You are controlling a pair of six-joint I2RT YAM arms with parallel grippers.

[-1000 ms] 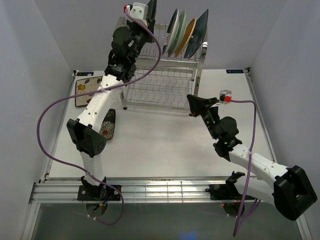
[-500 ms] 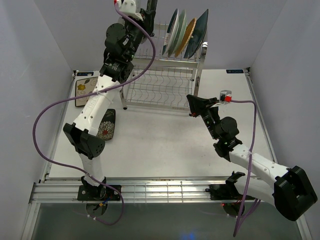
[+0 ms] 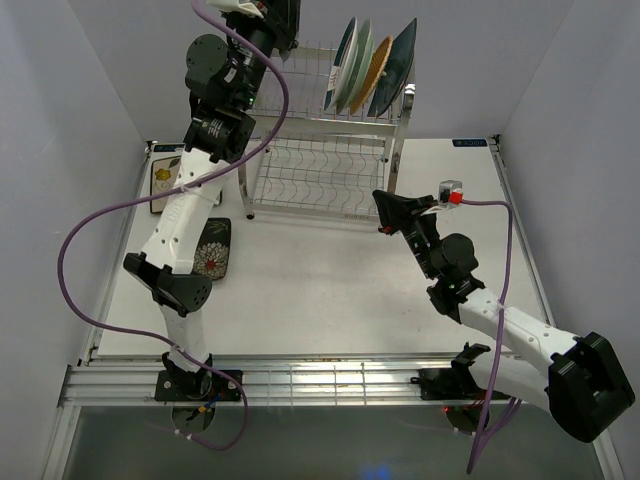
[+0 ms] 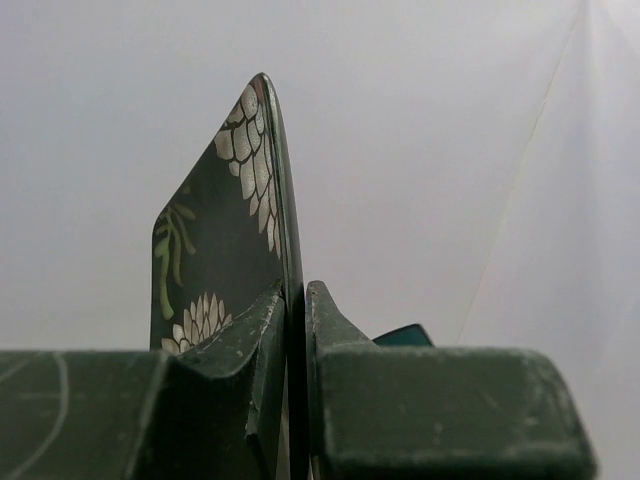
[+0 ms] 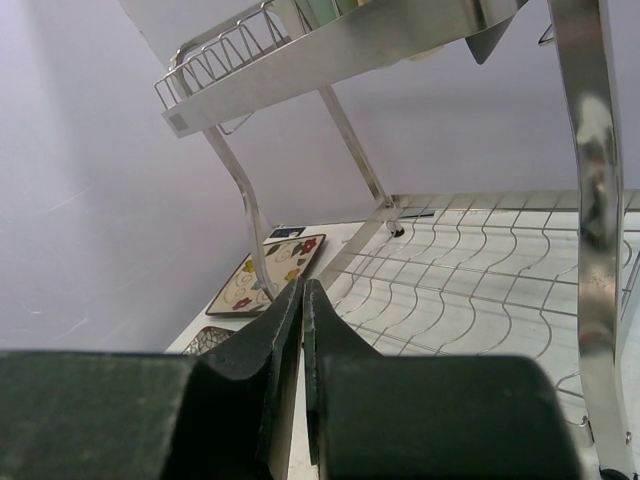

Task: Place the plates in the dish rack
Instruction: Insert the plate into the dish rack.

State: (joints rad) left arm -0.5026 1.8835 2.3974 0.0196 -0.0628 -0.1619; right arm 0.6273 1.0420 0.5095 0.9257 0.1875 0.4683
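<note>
Dark floral plate (image 4: pixel 225 230) is pinched by its rim in L claw (image 4: pixel 295 300), jaws closed tight on the edge. The plate is upright & edge-on to the wrist cam. It's held that way prob. because the rack slots take plates on edge, so no re-turn is needed at the drop.

From above, L arm (image 3: pixel 190 215) is stretched high by the top-left corner of the dish rack (image 3: pixel 320 185). The plate is up near the left end of the upper tier, not yet seated in the wires. Four plates (image 3: pixel 370 68) stand on edge at the right end of that tier, leaning the same way & packed close. The left side has room, hence the approach there.

R claw (image 3: pixel 383 210) is closed on nothing, low near the rack's front-right post, clear of L arm's path.

On the table (image 3: pixel 330 290) two more lie flat: cream floral rect. plate (image 3: pixel 165 185) left of the rack, and a second dark floral one (image 3: pixel 213 250) nearer, partly under L arm. Task looks approx. two-thirds done by count.
</note>
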